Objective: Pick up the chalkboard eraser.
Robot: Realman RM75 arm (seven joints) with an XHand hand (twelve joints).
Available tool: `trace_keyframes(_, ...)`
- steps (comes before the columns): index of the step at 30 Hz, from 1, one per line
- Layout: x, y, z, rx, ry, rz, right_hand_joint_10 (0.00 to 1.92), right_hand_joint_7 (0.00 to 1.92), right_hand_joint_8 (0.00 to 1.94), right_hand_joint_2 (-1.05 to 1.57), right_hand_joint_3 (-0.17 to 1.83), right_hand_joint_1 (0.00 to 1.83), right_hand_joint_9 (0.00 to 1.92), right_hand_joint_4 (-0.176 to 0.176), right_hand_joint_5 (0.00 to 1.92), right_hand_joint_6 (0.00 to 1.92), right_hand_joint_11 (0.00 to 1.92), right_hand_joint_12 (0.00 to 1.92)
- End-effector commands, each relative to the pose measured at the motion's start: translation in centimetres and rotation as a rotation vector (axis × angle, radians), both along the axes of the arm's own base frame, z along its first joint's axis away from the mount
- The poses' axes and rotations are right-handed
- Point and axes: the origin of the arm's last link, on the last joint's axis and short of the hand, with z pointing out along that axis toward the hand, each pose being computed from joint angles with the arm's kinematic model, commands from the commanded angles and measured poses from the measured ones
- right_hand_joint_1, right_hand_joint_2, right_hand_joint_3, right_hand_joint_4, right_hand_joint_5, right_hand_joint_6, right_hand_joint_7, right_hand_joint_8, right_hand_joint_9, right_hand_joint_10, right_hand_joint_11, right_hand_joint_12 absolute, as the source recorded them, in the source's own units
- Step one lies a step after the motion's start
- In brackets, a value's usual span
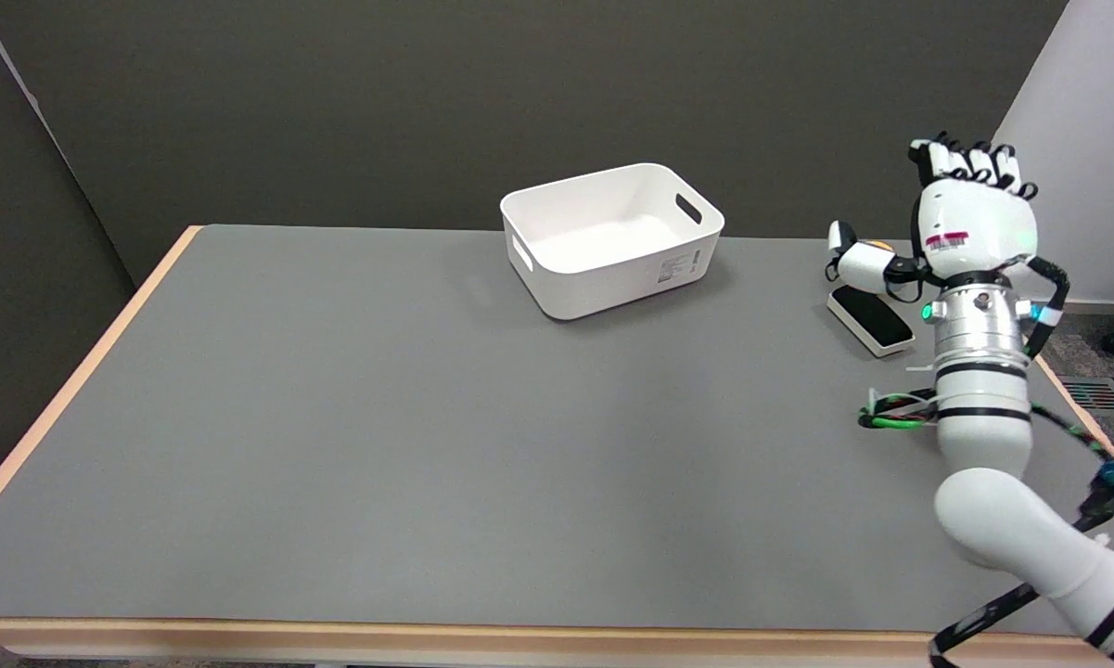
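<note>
My right hand (969, 218) hangs at the right of the frame, back toward the camera, holding nothing, thumb stuck out left; my fingertips curl out of sight. The chalkboard eraser (870, 318) lies on the table (380, 445) just below my thumb, partly hidden by it. A white bin (612, 238) sits upper centre.

item: chalkboard eraser (871, 319), one, rectangular block
colour: white body, black pad on the upper face
pose: lying flat, pad side up, long axis running diagonally from far-left to near-right in the head view
state: resting on the table (427, 417), not lifted
location: far right part of the table, close to its right edge
visibility: upper right corner partly hidden; far end details cannot be made out
</note>
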Motion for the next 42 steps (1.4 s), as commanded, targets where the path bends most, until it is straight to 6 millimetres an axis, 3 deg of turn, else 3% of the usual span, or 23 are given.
trace_keyframes(1,-3.0,-2.2,-3.8,-0.199,-0.165,-0.124,0.86,0.30,0.47,0.62,0.87,0.58,0.15,-0.149,0.21,0.47,0.01,1.27)
trace_keyframes(8,-3.4,-5.7,-5.0,-0.212,-0.229,-0.186,0.86,0.29,0.47,0.62,0.87,0.58,0.13,-0.161,0.21,0.47,0.00,1.27)
trace_keyframes(16,-5.5,-7.4,-5.0,-0.261,-0.309,-0.255,0.86,0.28,0.45,0.64,0.82,0.57,0.10,-0.161,0.21,0.46,0.00,1.25)
trace_keyframes(20,-6.3,-7.5,-4.5,-0.299,-0.335,-0.277,0.86,0.28,0.45,0.65,0.82,0.57,0.10,-0.163,0.21,0.46,0.00,1.25)
trace_keyframes(33,-7.6,-4.9,-2.1,-0.471,-0.384,-0.301,0.84,0.27,0.44,0.65,0.82,0.57,0.09,-0.166,0.20,0.45,0.00,1.23)
trace_keyframes(42,-8.0,-4.7,-0.7,-0.545,-0.431,-0.317,0.84,0.26,0.44,0.65,0.83,0.57,0.09,-0.170,0.20,0.46,0.00,1.25)
